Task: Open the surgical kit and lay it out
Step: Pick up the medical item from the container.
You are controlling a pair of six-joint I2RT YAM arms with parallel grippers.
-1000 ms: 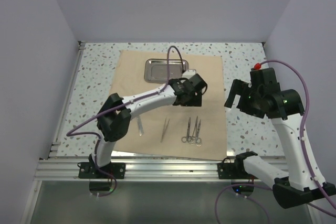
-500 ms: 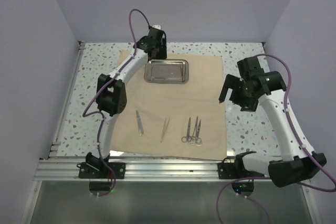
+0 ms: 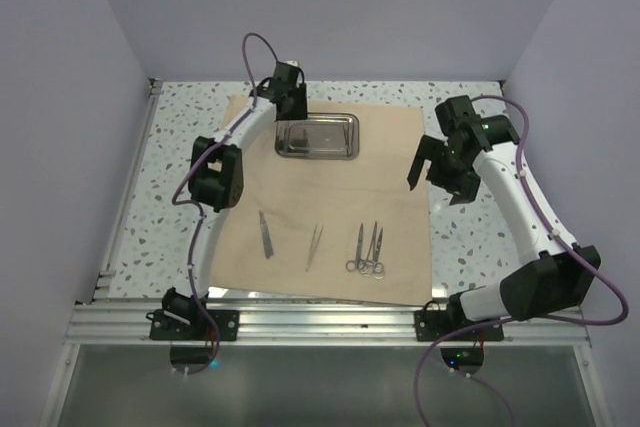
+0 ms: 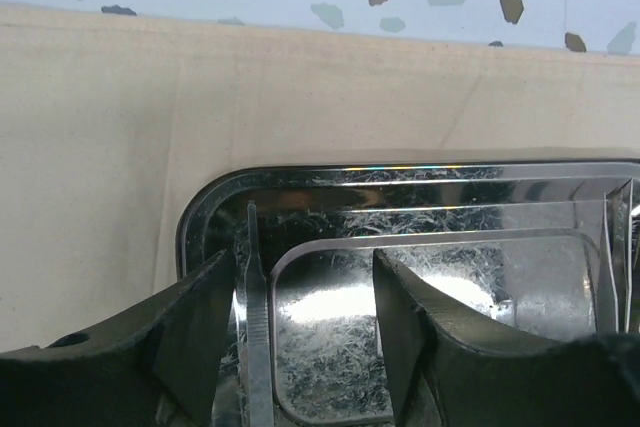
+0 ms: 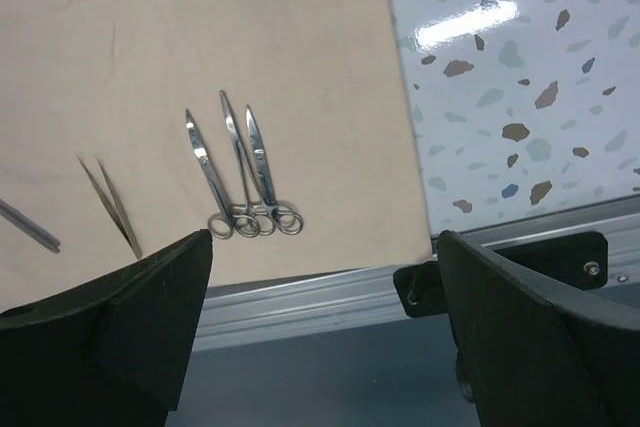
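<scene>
At cloth [image 3: 330,202] far end, slim metal instrument in tray [image 4: 480,267] btwn left gripper [image 4: 305,332] fingers

The left arm [image 3: 228,137] was stretched far forward, elbow raised, with the left tool [image 4: 305,259] pointing down low and its fingers [image 4: 195,317] partly apart. The right arm [image 3: 515,197] arched up on its own side, wrist bent inward, the right tool [image 5: 322,239] held high, jaws spread wide.
</scene>
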